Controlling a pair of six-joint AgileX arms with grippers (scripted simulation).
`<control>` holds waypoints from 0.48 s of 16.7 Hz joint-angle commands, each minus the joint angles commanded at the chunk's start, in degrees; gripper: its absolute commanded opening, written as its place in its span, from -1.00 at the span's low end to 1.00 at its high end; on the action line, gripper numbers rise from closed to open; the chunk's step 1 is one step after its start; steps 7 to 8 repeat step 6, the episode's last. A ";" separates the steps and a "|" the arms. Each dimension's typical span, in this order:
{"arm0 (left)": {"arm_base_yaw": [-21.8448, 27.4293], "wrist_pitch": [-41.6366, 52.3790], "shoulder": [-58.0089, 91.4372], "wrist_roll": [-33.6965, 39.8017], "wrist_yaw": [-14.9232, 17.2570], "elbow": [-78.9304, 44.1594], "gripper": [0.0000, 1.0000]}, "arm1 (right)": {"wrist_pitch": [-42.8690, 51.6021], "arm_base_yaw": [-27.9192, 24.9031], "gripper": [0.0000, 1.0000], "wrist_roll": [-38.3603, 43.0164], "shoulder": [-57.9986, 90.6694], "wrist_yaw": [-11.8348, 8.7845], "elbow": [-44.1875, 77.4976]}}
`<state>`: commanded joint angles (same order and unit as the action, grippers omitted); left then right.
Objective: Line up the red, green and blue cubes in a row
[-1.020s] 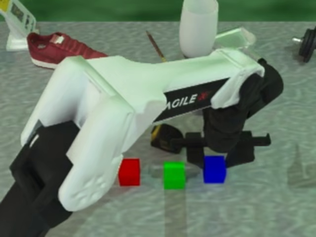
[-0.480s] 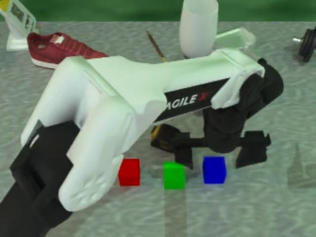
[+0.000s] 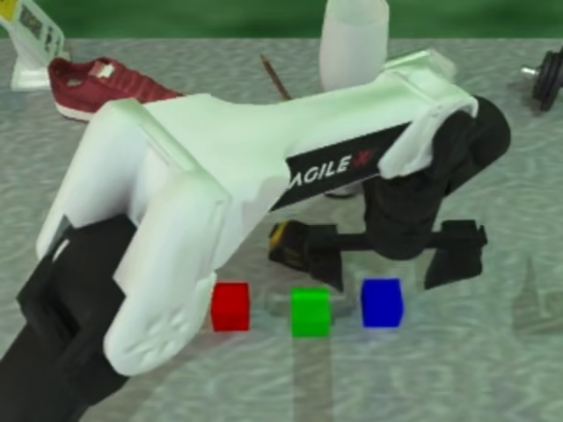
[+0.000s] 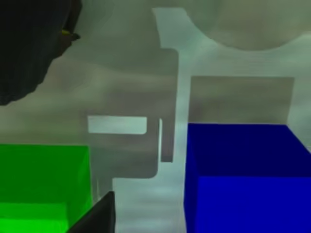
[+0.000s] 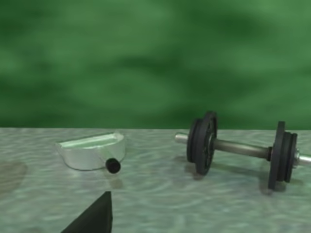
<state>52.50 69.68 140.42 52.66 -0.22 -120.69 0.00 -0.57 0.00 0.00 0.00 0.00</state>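
Top view: red cube [image 3: 230, 306], green cube [image 3: 310, 312] and blue cube [image 3: 382, 301] sit in a row near the table's front edge, task seemingly done; left gripper [image 3: 393, 261] hovers wide open above. Left wrist view: green and blue cubes apart. Right wrist view: a dumbbell [image 5: 243, 148]; right gripper's jaws unreadable.

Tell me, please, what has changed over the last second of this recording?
The left gripper, open, let go of the blue cube and rose away toward the table's far side. The red cube, green cube and blue cube stayed in their row.
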 joint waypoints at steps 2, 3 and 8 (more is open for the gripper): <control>-0.26 5.23 -0.33 0.02 0.02 -4.41 1.00 | 0.00 0.00 1.00 0.00 0.00 0.00 0.00; -0.36 7.44 -0.53 -0.01 0.03 -6.39 1.00 | 0.00 0.00 1.00 0.00 0.00 0.00 0.00; -0.58 10.51 -1.13 -0.17 0.00 -9.32 1.00 | 0.00 0.00 1.00 0.00 0.00 0.00 0.00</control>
